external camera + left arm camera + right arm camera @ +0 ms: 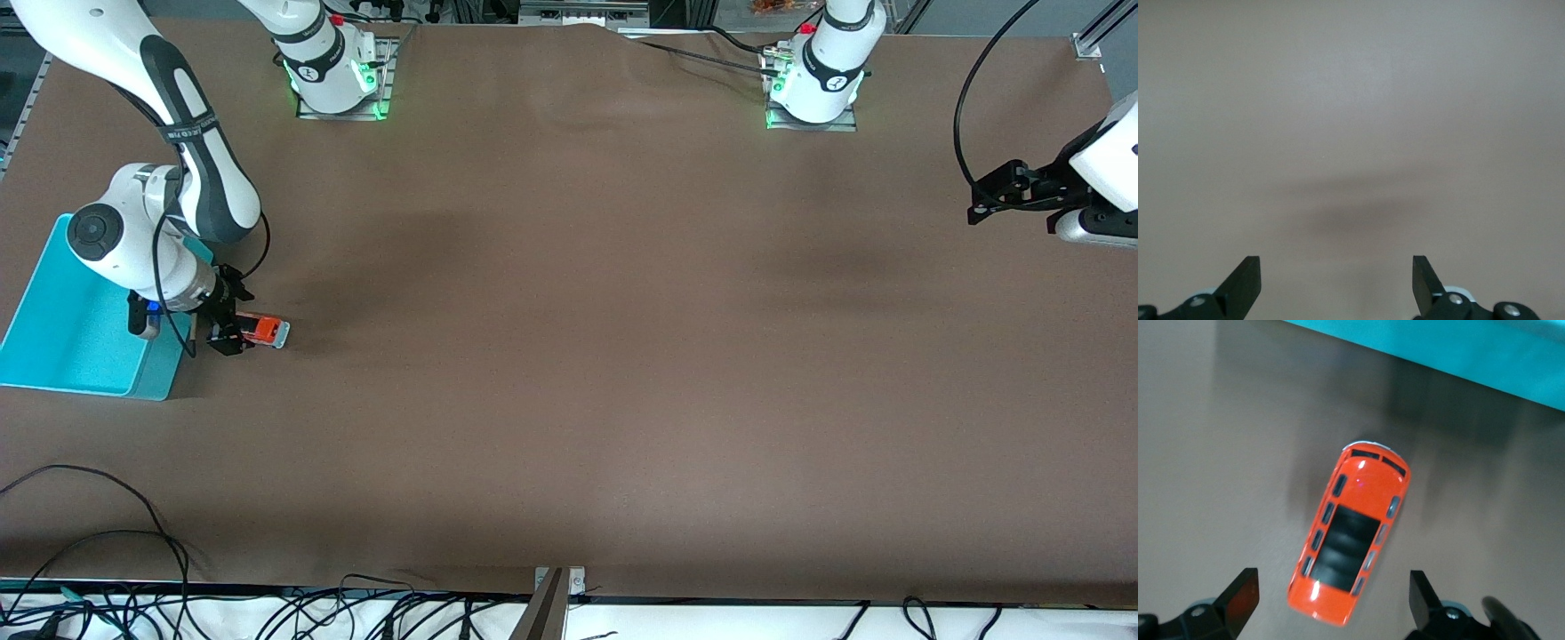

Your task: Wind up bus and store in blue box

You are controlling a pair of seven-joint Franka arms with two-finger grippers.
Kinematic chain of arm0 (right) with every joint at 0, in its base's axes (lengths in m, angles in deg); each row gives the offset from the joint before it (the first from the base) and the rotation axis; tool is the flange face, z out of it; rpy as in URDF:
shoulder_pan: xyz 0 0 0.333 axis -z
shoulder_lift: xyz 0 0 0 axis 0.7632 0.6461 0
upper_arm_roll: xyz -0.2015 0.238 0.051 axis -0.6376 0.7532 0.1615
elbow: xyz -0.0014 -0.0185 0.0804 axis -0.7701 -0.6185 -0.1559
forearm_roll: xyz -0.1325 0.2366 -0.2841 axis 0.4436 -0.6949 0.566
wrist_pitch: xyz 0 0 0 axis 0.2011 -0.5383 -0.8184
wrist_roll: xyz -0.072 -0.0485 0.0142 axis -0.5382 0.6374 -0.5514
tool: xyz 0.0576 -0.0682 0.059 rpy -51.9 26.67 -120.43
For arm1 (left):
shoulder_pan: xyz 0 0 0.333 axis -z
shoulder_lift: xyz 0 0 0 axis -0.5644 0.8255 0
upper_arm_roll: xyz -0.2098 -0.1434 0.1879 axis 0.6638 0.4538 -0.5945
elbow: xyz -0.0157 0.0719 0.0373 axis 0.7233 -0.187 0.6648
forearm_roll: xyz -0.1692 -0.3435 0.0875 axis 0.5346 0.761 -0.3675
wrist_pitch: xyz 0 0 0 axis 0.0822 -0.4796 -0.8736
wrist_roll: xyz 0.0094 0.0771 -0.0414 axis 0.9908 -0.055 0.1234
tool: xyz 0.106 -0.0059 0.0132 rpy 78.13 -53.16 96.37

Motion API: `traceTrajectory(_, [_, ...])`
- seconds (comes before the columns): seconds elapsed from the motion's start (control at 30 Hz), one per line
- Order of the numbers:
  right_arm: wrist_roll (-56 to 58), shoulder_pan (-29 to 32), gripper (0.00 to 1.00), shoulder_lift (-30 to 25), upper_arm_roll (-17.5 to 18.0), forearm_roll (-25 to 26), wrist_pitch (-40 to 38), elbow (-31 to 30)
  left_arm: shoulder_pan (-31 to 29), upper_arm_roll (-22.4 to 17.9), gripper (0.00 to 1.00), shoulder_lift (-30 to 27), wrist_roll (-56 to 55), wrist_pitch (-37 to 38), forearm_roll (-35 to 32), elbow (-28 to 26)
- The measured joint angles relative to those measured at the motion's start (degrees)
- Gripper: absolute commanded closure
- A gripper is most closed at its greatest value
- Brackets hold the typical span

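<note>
- While I am watching the front view, the small orange toy bus [265,331] with dark roof windows is sitting on the brown table [587,356], just beside the bright cyan rectangular plastic box [53,356], toward the right arm's end.
- I am seeing the right gripper [233,331] hanging over the bus [1350,543], jaws spread wide on either side, gripping nothing.
- I am noting the left gripper [982,200] waiting at its own end over bare table, jaws wide and empty.
</note>
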Motion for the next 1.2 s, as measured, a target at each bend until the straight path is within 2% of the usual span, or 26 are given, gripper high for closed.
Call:
traceTrajectory(0.3, [-0.28, 0.46, 0.02, 3.24, -0.07, 1.81, 1.95, 0.00, 0.00, 0.00, 0.00, 0.05, -0.01, 0.00, 0.00, 0.07])
traceTrajectory(0.33, [-0.29, 0.46, 0.13, 3.61, -0.07, 2.11, 2.20, 0.00, 0.00, 0.00, 0.00, 0.05, -0.01, 0.00, 0.00, 0.07])
traceTrajectory(0.4, [-0.29, 0.46, 0.45, 4.13, -0.07, 2.43, 2.64, 0.00, 0.00, 0.00, 0.00, 0.05, -0.01, 0.00, 0.00, 0.07])
traceTrajectory(0.47, [-0.29, 0.46, 0.87, 4.51, -0.07, 2.60, 2.96, 0.00, 0.00, 0.00, 0.00, 0.05, -0.01, 0.00, 0.00, 0.07])
traceTrajectory(0.5, [-0.30, 0.46, 0.99, 4.60, -0.07, 2.70, 3.07, 0.00, 0.00, 0.00, 0.00, 0.05, -0.01, 0.00, 0.00, 0.07])
traceTrajectory(1.0, [-0.07, 0.33, 1.00, 3.07, 0.15, 6.67, 3.03, 0.55, 0.00, 0.00, 0.00, 0.06, -0.01, 0.00, 0.00, 0.07])
traceTrajectory(1.2, [6.99, 0.28, 1.00, -1.51, 1.40, 7.04, -5.64, 1.56, 0.00, 0.00, 0.00, 0.06, -0.01, 0.00, 0.00, 0.07])
